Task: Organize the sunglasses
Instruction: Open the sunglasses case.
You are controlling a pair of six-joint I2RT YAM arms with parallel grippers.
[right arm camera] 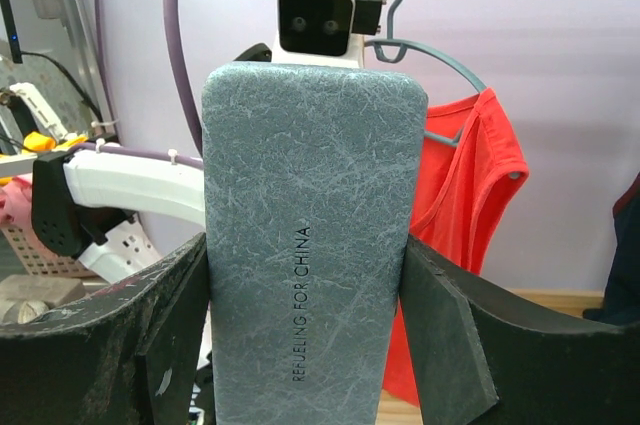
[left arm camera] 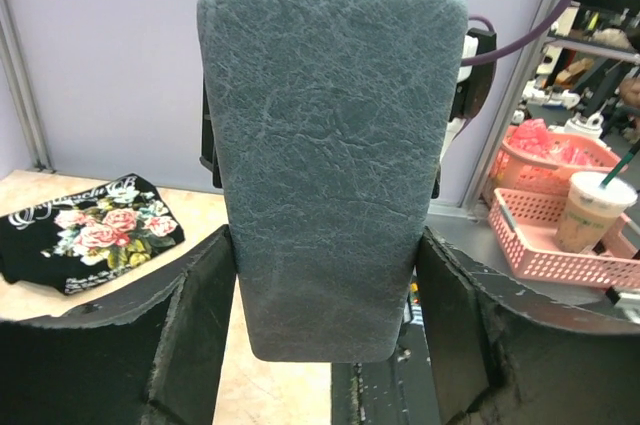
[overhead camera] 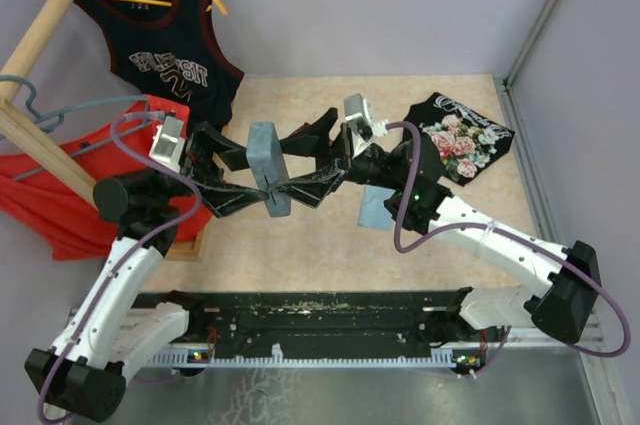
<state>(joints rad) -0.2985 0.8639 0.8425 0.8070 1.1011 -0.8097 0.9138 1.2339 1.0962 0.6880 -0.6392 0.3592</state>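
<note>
Left gripper and right gripper both clamp the grey-blue case between them, likely mid-handover; next, one must release cleanly.

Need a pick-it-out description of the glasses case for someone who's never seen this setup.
Look above the middle of the beige table, where the two arms meet. Clamped upright between the left gripper and right gripper is the grey-blue case, an oblong with rounded corners. Unlike the black floral shirt nearby, it is rigid, leathery-textured and off the table.
</note>
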